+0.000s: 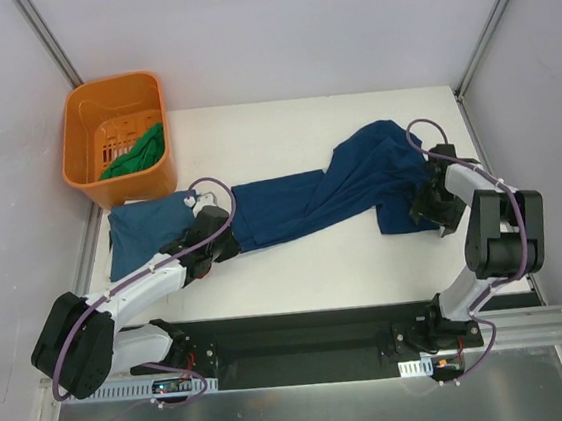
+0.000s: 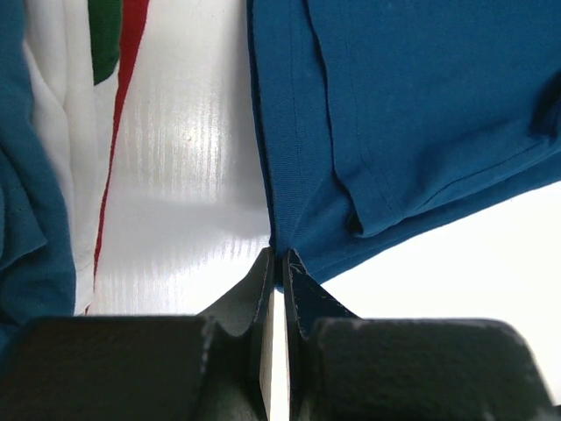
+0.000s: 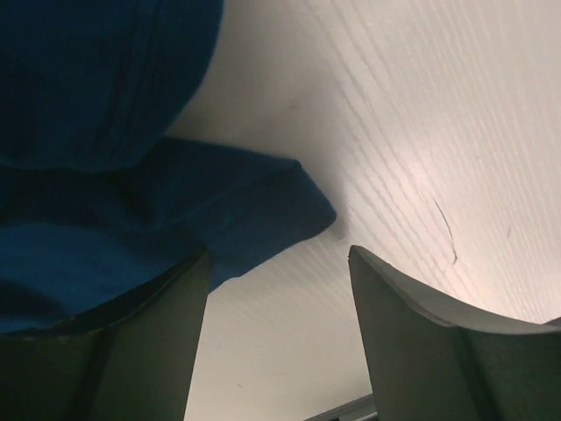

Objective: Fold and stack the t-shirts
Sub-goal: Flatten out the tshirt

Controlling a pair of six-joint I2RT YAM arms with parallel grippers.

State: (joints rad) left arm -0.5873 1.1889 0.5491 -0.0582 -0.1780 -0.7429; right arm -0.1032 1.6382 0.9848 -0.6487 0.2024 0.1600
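Note:
A dark blue t-shirt lies stretched in a band across the table. My left gripper is shut on its left corner; in the left wrist view the jaws pinch the hem of the blue cloth. My right gripper is open at the shirt's right end. In the right wrist view the shirt's edge lies by the left finger, with its corner reaching between the fingertips. A folded teal-blue t-shirt lies at the left. A green t-shirt sits in the basket.
The orange basket stands at the back left corner of the white tabletop. Side walls stand close on both sides. A black rail with the arm bases runs along the near edge.

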